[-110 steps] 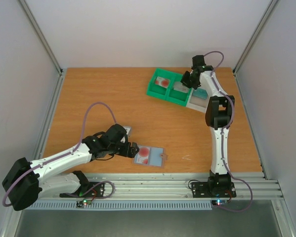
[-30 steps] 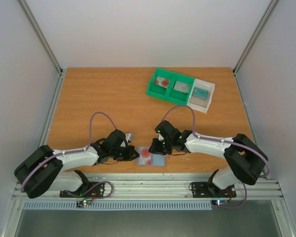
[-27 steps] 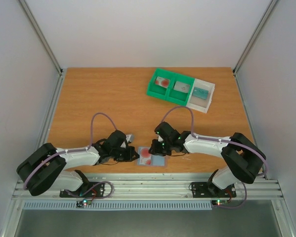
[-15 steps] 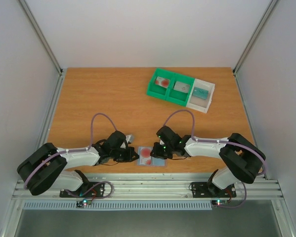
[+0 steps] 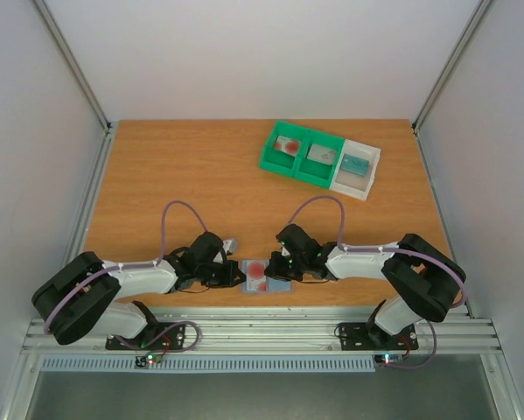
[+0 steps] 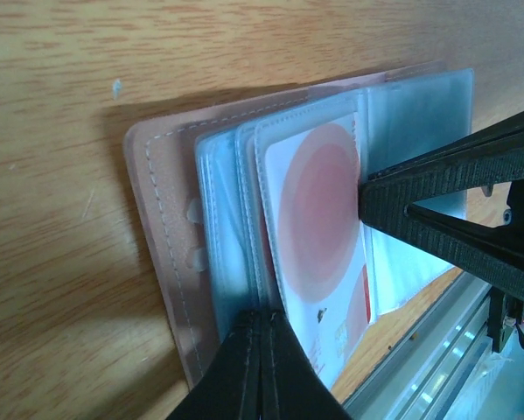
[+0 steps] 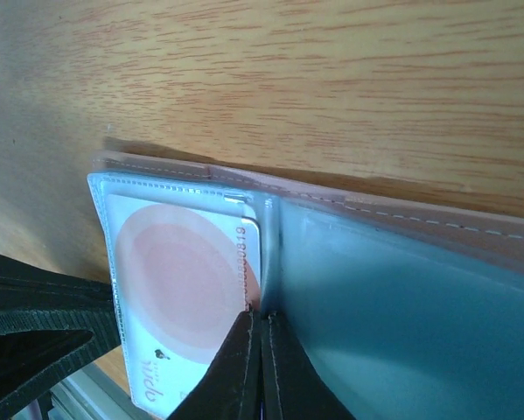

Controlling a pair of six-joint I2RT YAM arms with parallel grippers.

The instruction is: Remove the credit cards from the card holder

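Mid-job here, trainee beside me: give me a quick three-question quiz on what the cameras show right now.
1. True or false: the card holder lies open near the front edge of the table.
2. How many compartments of the tray hold a card? A one, B two, C three.
3. Fill in: the hand with its tips at the edge of the credit card with the red blotch, by the crease, is the ___ hand.
Key: 1 true; 2 C; 3 right hand.

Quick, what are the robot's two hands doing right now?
Left gripper: closed, pinching the card holder at its edge.
Right gripper: closed, tips at the credit card with the red blotch; grip cannot be told.
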